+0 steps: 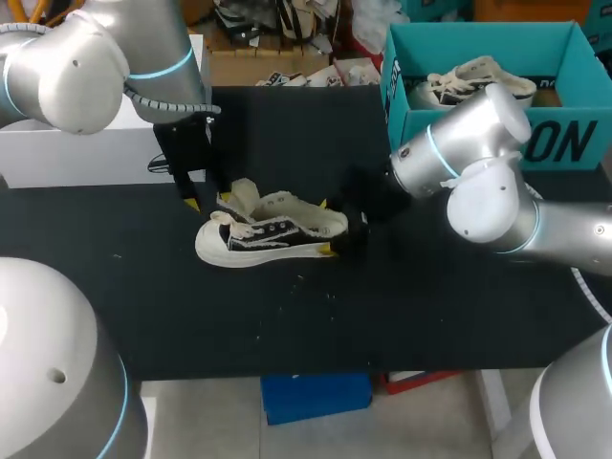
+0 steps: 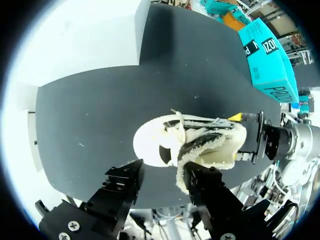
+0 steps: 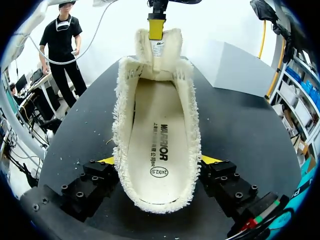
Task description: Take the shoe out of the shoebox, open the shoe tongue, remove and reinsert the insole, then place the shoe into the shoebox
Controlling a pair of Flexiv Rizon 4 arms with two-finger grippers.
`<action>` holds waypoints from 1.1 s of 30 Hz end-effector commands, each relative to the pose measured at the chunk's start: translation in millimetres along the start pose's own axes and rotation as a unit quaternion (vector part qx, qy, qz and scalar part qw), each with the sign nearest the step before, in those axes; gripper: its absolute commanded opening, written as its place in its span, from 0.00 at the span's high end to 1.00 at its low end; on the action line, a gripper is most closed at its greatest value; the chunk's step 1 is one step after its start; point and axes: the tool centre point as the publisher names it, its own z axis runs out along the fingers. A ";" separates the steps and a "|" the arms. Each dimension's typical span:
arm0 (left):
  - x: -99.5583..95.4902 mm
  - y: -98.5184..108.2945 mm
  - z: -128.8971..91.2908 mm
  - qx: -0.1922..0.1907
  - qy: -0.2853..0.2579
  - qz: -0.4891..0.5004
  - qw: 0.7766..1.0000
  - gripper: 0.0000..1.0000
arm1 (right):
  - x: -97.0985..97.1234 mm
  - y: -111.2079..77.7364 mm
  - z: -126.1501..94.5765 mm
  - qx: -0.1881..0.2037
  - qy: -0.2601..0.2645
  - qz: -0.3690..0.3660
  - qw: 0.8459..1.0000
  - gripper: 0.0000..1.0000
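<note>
— Since the right gripper had a finger pressed to either side of the heel, was it there just to pin the shoe?
— I'd judge so. It clamped the heel from both sides, bracing the shoe on its sole on the black table with the opening facing up.
— And the left gripper?
— Its fingers stood partly open, gripping nothing. One yellow tip rested against the tongue, propping it upright and clear of the opening. That left the insole bare to view, lying flat inside, not yet lifted.
— The shoebox?
— Well apart, at the table's far right, with another shoe inside. The worked shoe lay outside it, between the two grippers.
</note>
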 end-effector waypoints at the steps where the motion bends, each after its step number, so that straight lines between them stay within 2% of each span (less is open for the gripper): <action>1: -13.1 1.1 -23.1 -0.020 0.039 0.061 0.997 0.00 | 0.2 -0.4 -0.7 0.001 0.000 0.001 1.000 1.00; 4: -17.6 1.7 -37.8 -0.032 0.045 0.150 0.987 0.00 | 0.2 -0.4 -0.7 0.001 0.000 0.001 1.000 1.00; 8: -26.0 -2.4 -52.9 -0.034 0.035 0.274 0.960 0.00 | 0.2 -0.4 -0.7 0.001 0.000 0.001 1.000 1.00; 12: -32.5 -8.6 -61.2 -0.035 0.021 0.373 0.927 0.00 | 0.2 -0.4 -0.7 0.001 0.000 0.001 1.000 1.00; 17: -32.6 -11.1 -67.5 -0.028 0.006 0.492 0.870 0.00 | 0.2 -0.4 -0.7 0.001 0.000 0.001 1.000 1.00; 21: -24.2 -11.2 -70.5 -0.017 0.005 0.566 0.825 0.00 | 0.2 -0.4 -0.7 0.001 0.000 0.001 1.000 1.00; 27: 2.4 -7.0 -66.4 0.002 0.010 0.643 0.766 0.00 | 0.2 -0.4 -0.7 0.001 0.000 0.001 1.000 1.00; 31: 19.9 -1.6 -65.3 0.007 0.033 0.670 0.742 0.00 | 0.2 -0.4 -0.7 0.001 0.000 0.001 1.000 1.00; 33: 19.9 -1.6 -65.3 0.007 0.033 0.670 0.742 0.00 | 0.2 -0.4 -0.7 0.001 0.000 0.001 1.000 1.00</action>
